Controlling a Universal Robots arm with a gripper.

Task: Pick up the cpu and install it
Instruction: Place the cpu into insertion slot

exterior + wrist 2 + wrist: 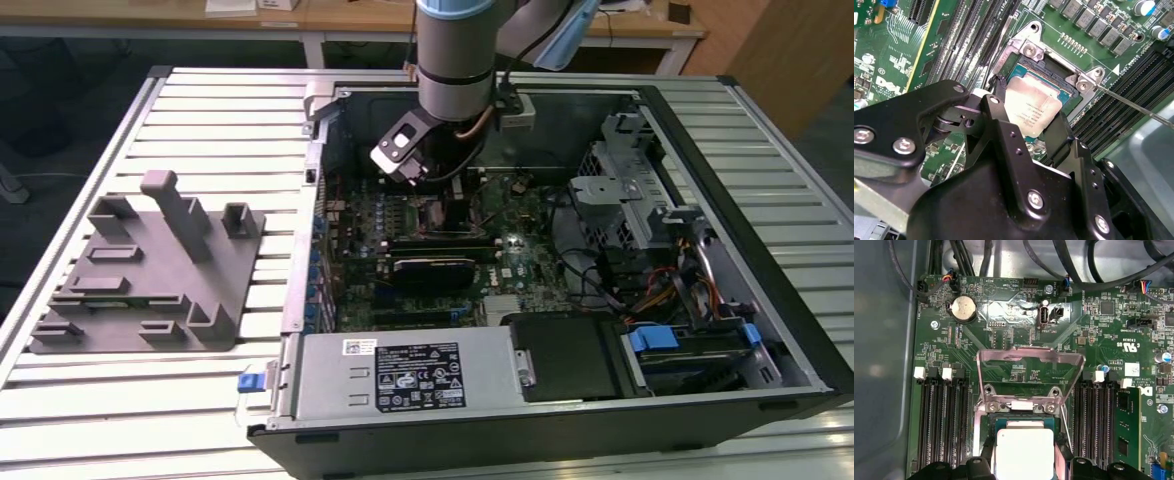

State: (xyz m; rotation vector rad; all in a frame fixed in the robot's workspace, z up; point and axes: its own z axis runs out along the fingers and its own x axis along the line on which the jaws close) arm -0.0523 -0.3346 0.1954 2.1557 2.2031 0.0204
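Claw [1025, 114] pinched small flat silvery-beige metal cpu [1031, 100], centre of second wrist view.
Light, stiff, fragile, I judged: edges only.

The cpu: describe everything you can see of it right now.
The cpu is a small flat square chip with a silvery-beige metal top, faint print on it and a thin blue-green rim. It lies flat, top up, over the open socket on the green board, whose metal hold-down frame stands swung up. The claw grips it by two opposite edges. Whether it is fully seated cannot be told.
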